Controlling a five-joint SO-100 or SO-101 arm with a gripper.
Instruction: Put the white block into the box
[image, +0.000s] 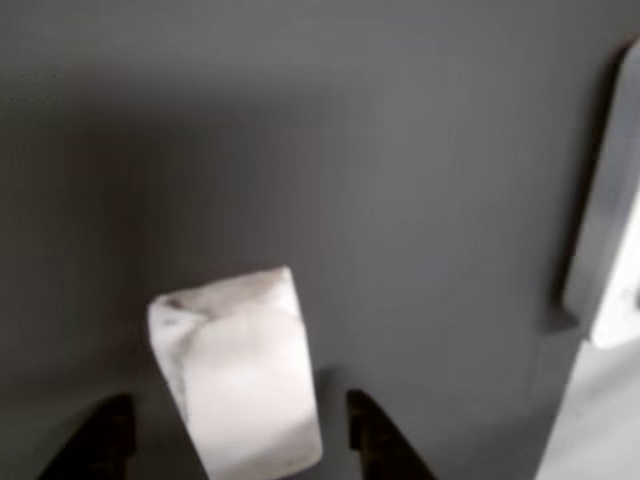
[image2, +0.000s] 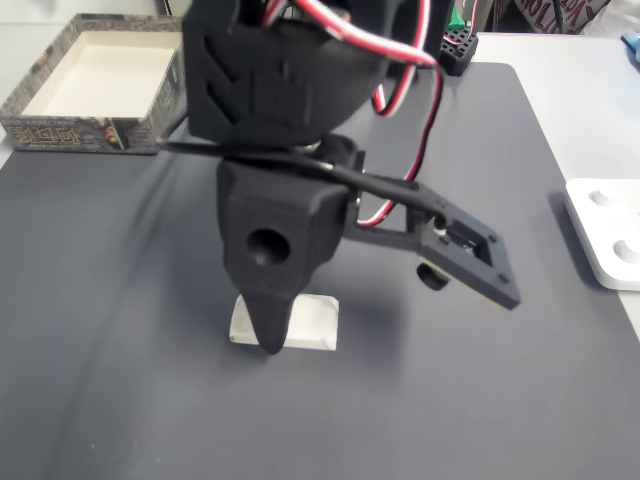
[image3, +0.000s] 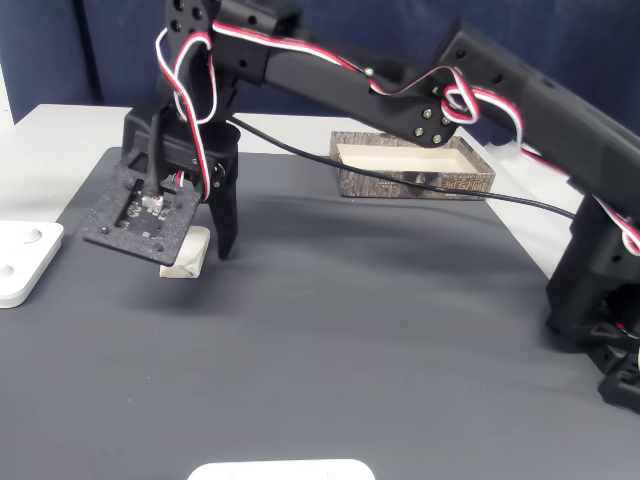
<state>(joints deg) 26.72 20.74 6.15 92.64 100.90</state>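
Lying flat on the matte grey desk: one white block, oblong, apparently round-edged, between the spread black end effector fingers; one cardboard box, well apart.

Dark grey mat on a white table, dark blue backdrop

White block on mat, box at far corner
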